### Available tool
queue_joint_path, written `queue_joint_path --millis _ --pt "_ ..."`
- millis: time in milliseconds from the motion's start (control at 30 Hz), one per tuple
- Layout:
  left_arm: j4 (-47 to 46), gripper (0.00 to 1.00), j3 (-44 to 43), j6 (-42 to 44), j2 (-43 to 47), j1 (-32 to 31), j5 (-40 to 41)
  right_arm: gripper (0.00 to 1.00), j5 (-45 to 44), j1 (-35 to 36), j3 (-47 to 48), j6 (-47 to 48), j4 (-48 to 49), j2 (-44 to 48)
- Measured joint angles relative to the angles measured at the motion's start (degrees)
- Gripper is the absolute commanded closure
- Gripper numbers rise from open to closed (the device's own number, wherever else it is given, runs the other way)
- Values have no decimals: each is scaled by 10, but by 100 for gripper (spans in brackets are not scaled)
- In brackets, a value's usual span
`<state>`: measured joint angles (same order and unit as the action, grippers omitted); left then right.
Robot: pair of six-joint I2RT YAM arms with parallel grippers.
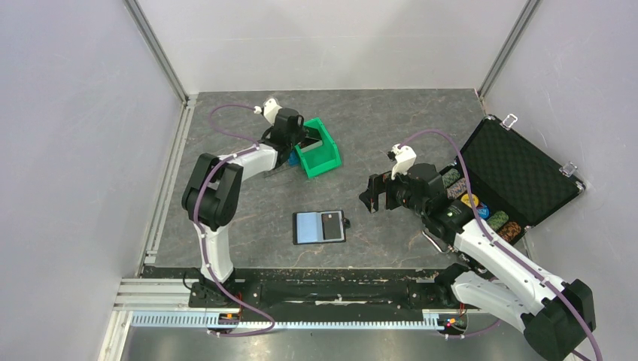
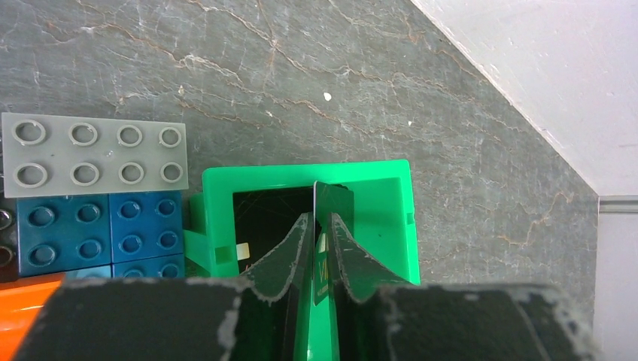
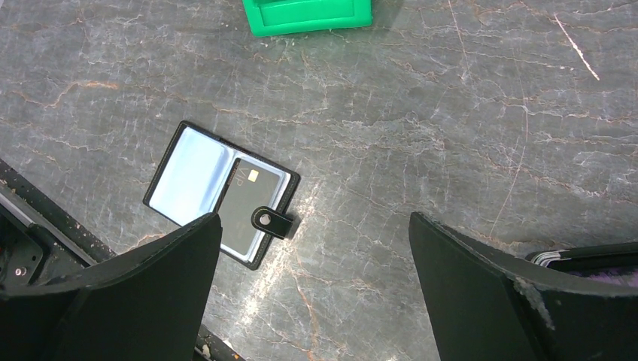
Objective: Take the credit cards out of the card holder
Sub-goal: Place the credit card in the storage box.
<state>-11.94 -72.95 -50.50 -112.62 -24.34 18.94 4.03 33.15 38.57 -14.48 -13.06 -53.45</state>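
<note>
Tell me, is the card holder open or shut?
Open: the card holder lies spread flat, both panels showing, a credit card in one.

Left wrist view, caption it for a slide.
Left gripper pinches a credit card upright over the green bin, beside toy bricks.

- The thin black credit card (image 2: 335,199) shows its upper part above the pinching tips of the left gripper (image 2: 320,219); only a strip of the rest shows between the fingers.
- The green plastic bin (image 2: 384,226) has its near wall hidden behind that gripper; something pale inside is too dim to name.
- The blue toy bricks (image 2: 98,229) and an orange block (image 2: 19,301) are cut off by the view's edge and the gripper body.
- The black-edged card holder (image 3: 188,177) loses a stretch of its near edge behind one finger (image 3: 150,278) of the wide-spread right gripper (image 3: 314,218); the print on its pocketed black card (image 3: 252,207) is too small to read.
- The round coloured poker chips (image 1: 481,213) in the black foam-lined case (image 1: 519,169) sit partly behind the right arm; too small to count.
</note>
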Motion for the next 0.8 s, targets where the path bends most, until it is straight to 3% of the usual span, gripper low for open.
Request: queue_joint_path --millis 800 --pt "64 65 -50 34 -14 0 7 2 0 0 0 2 0 0"
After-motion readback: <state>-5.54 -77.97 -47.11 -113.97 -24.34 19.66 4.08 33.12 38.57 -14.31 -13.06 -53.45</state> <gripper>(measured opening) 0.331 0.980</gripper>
